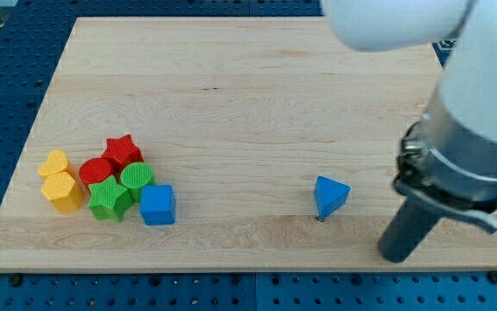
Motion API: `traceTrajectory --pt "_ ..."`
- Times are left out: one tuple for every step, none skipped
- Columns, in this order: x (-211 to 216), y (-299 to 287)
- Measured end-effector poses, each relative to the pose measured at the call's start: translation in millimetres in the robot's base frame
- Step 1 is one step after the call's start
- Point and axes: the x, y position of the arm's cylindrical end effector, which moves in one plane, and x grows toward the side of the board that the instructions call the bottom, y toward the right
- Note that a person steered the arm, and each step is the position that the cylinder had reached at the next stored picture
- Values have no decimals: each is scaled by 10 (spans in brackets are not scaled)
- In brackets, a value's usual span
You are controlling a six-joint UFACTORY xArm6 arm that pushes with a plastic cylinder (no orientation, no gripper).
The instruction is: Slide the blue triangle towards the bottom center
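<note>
The blue triangle (330, 195) lies on the wooden board (248, 95), right of centre and near the view's bottom edge. My dark rod comes down at the view's right. My tip (397, 256) rests on the board to the right of the triangle and a little below it, with a clear gap between them.
A cluster of blocks sits at the view's lower left: a yellow heart (55, 162), a yellow hexagon (62, 191), a red cylinder (95, 171), a red star (122, 151), a green cylinder (136, 177), a green star (110, 199) and a blue cube (157, 205). The arm's white body fills the upper right.
</note>
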Motion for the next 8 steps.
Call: traceTrajectory --pt "-413 42" --pt "-728 -153" --pt "-791 -438" --pt "-791 -513" --pt "-791 -546" --pt "-778 -548" --pt "-712 -550" --pt "-691 -641"
